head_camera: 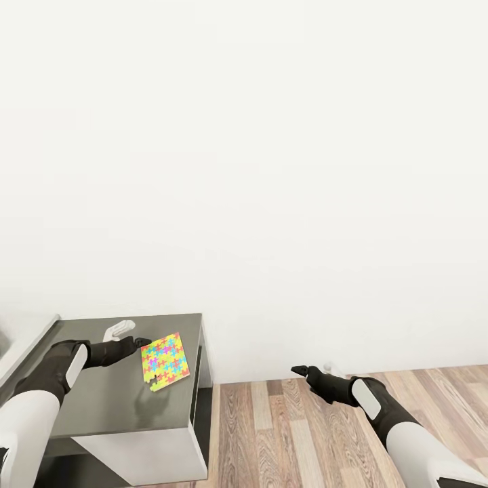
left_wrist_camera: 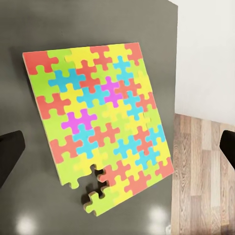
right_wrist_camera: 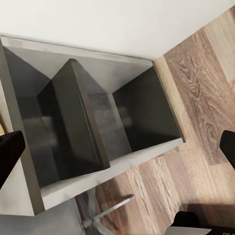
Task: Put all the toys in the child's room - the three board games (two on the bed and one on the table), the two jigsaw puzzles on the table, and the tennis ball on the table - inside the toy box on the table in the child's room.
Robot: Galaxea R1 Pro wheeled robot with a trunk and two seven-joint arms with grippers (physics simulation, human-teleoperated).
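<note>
One jigsaw puzzle (head_camera: pixel 163 361), a thin square of yellow, green, pink and blue pieces, is over the dark grey cabinet top (head_camera: pixel 102 407), tilted, with a faint shadow beneath it. One corner piece (left_wrist_camera: pixel 98 201) sticks out from its edge. My left gripper (head_camera: pixel 139 343) is open just beside the puzzle. In the left wrist view the puzzle (left_wrist_camera: pixel 98 117) lies between the wide-apart fingers of the left gripper (left_wrist_camera: pixel 117 152). My right gripper (head_camera: pixel 299 371) hangs open over the wood floor, holding nothing. The toy box, board games, tennis ball and bed are out of view.
A pale edge of the table (head_camera: pixel 27 349) joins the cabinet at the left. A white wall stands right behind. The right wrist view looks into the cabinet's open dark compartments (right_wrist_camera: pixel 142 112), with a metal chair base (right_wrist_camera: pixel 105 213) on the wood floor (head_camera: pixel 285 434).
</note>
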